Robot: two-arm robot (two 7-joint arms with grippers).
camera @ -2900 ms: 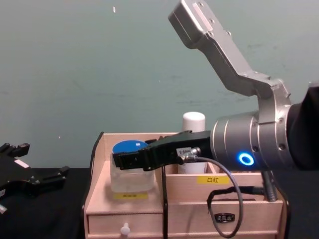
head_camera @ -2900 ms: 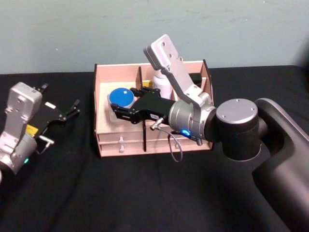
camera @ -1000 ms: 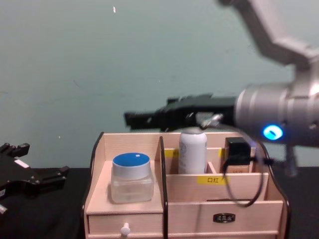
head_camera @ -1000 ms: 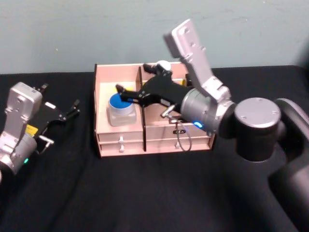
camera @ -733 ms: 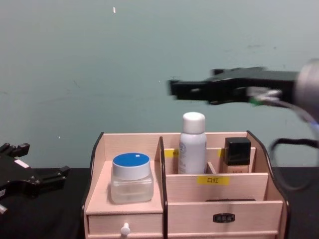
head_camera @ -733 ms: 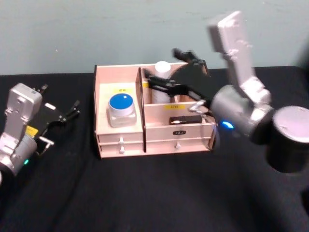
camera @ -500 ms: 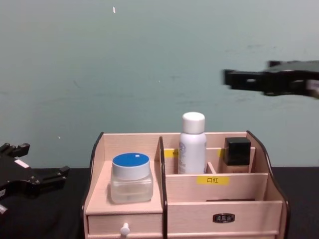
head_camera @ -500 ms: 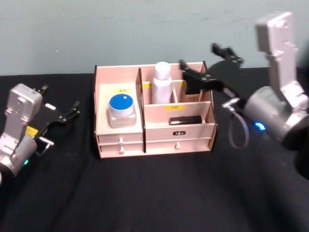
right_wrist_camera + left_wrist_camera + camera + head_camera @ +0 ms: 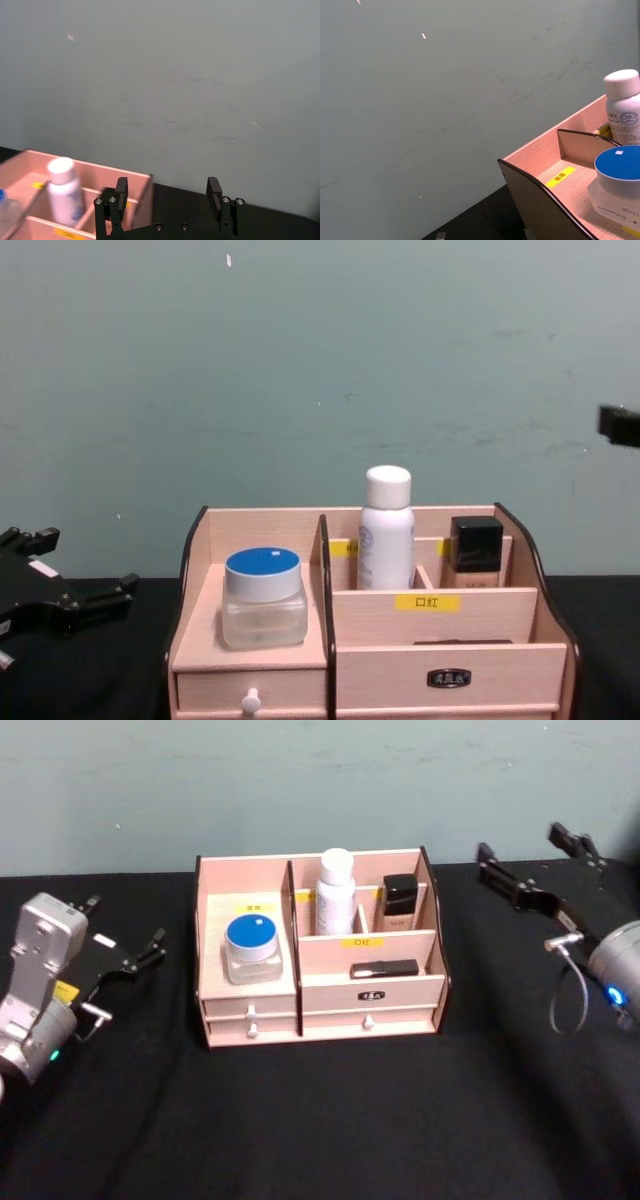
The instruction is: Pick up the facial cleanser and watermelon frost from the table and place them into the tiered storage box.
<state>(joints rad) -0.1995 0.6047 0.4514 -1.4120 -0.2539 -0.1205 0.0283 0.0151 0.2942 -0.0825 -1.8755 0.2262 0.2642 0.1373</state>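
The tiered storage box (image 9: 320,1012) (image 9: 450,648) (image 9: 540,202) (image 9: 100,175) stands mid-table. A clear jar with a blue lid (image 9: 252,945) (image 9: 263,595) (image 9: 617,185) sits in its left compartment. A white bottle (image 9: 335,895) (image 9: 385,530) (image 9: 623,107) (image 9: 64,192) stands upright in the back middle compartment. I cannot tell which is the facial cleanser and which the watermelon frost. My right gripper (image 9: 520,842) (image 9: 167,184) is open and empty, raised to the right of the box and clear of it. My left gripper (image 9: 125,925) (image 9: 88,562) rests open at the far left, holding nothing.
A black-capped bottle (image 9: 400,900) (image 9: 474,550) stands in the back right compartment and a small black item (image 9: 385,967) lies on the tier below. The black tablecloth (image 9: 320,1120) stretches in front of the box. A grey-green wall (image 9: 300,780) lies behind.
My right gripper released the blue-lidded jar in the left compartment, rose and swung right, away from the box. The left arm has not moved.
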